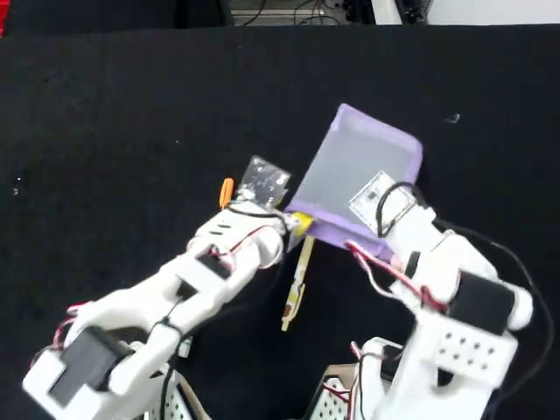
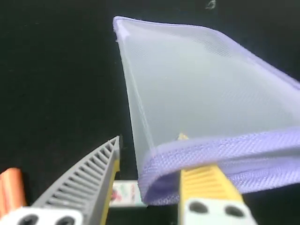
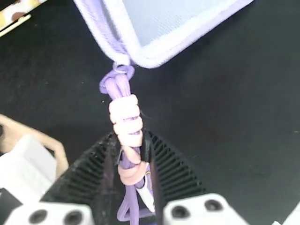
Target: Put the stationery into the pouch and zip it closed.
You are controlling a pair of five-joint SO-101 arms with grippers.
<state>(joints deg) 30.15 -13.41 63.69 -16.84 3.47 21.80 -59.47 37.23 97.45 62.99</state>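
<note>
The lilac mesh zip pouch (image 1: 354, 171) is held up above the middle of the black worktop (image 1: 131, 105), apparently empty, with a cream patterned pencil (image 1: 296, 284) outside it towards the near edge. The left end effector (image 2: 148, 140) is spread, its yellow finger (image 2: 206, 180) inside the mouth. The right end effector (image 3: 129, 140) pinches the purple-and-pink braided zip cord (image 3: 123, 110). Ideally, prop the mouth wide and zip only once filled.

Purple pouch (image 1: 359, 171) is held up and patterned stick (image 1: 297, 284) lies on the black table (image 1: 105, 114).
</note>
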